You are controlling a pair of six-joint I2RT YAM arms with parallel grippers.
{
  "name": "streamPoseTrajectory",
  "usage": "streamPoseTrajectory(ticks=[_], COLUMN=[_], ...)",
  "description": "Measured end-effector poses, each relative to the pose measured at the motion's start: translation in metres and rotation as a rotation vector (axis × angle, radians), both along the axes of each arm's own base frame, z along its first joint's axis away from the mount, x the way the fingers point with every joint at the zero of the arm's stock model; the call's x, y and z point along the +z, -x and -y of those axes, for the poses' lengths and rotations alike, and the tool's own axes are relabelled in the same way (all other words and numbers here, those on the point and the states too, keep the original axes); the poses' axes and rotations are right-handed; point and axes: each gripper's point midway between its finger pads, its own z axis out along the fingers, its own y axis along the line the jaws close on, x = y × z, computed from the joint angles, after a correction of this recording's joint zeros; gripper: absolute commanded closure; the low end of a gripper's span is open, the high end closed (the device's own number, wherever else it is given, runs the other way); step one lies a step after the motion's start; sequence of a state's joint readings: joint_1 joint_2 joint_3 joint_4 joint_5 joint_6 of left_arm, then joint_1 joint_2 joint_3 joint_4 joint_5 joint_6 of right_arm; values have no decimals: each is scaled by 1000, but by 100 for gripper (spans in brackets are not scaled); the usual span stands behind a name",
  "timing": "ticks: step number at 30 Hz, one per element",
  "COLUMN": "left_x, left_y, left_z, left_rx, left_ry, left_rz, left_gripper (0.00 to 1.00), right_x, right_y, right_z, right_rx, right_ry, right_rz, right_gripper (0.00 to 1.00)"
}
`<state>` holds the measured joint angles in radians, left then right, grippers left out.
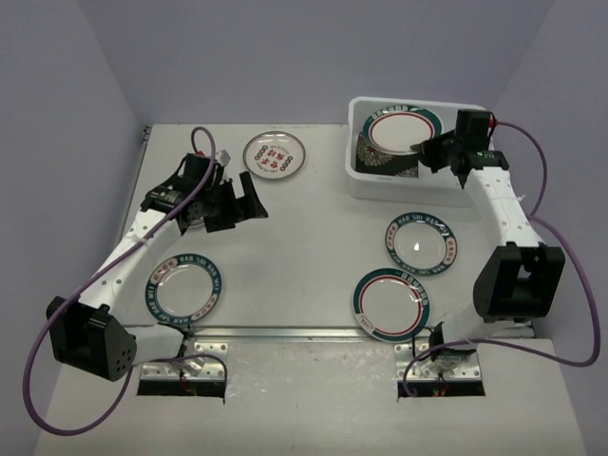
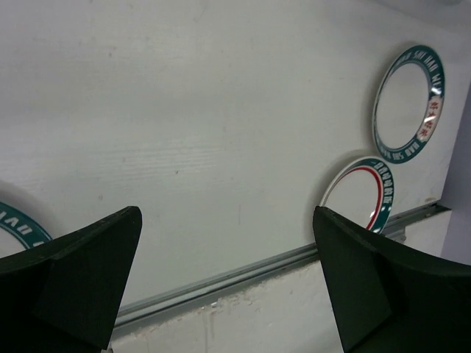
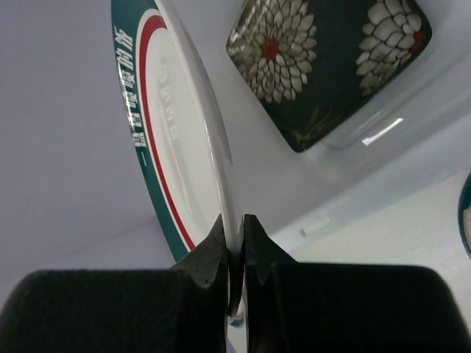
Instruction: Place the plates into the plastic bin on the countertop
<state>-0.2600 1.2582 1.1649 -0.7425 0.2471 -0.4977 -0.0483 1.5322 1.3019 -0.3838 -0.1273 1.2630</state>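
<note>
Off-white desk (image 1: 313,237) under plain grey walls, with the white bin (image 1: 380,187) at its far right; I place everything in that bin. My right end effector (image 3: 235,246) is pinched tight on the rim of a teal-rimmed plate (image 3: 176,147), which hangs over the bin's open top. From the wrist I see it nearly edge-on, running straight away from the fingers. From above its face shows oval, so it hangs tilted. Lower in the bin, towards its left end, sits a black floral plate (image 3: 324,66).

The held plate is right above its target, so I judge the coming move to be a short lowering and a release, taking care not to knock the floral one.

My left end effector (image 1: 242,201) is spread wide and holds nothing, well to the left of the bin. The red-patterned plate (image 1: 274,155) lies just beyond it, so the left arm is nearer that one. A lettered plate (image 1: 422,240) and a red-ringed plate (image 1: 392,304) lie in front of the bin, closer to the right arm.
</note>
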Motion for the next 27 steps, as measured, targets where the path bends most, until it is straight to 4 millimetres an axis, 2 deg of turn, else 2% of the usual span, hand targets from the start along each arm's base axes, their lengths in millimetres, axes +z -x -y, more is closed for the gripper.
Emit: streamPoseTrajectory(ticks=[3, 5, 7, 14, 19, 20, 21, 22, 24, 25, 27], left_x=[-15, -16, -14, -11, -7, -7, -7, -8, -11, -12, -12], left_y=[17, 22, 23, 23, 18, 17, 17, 17, 16, 16, 16], left_z=[-6, -8, -9, -8, -7, -6, -6, -6, -5, -5, -4], left_rx=[0, -2, -4, -10, -12, -13, -13, -14, -16, -16, -20], left_ry=[-24, -29, -30, -26, -24, -25, -25, -25, -26, -26, -22], left_rz=[-49, -54, -42, -42, -31, -32, -35, -39, -47, -50, -54], left_gripper=[0, 0, 0, 0, 0, 0, 0, 0, 0, 0, 0], right_x=[3, -2, -13, -62, -94, -101, -106, -109, -110, -110, -108], right_y=[-33, -56, -69, -87, -94, -96, -98, -102, -105, -104, -104], right_z=[17, 24, 26, 25, 23, 23, 23, 22, 23, 23, 23], right_rx=[-146, -207, -240, -315, -314, -308, -301, -292, -277, -272, -265], right_ry=[-23, -32, -38, -36, -22, -14, -6, 2, 15, 20, 31], right_rz=[-31, -47, -65, -199, -272, -285, -294, -296, -288, -287, -276], right_gripper=[100, 100, 100, 100, 89, 85, 75, 58, 13, 1, 1])
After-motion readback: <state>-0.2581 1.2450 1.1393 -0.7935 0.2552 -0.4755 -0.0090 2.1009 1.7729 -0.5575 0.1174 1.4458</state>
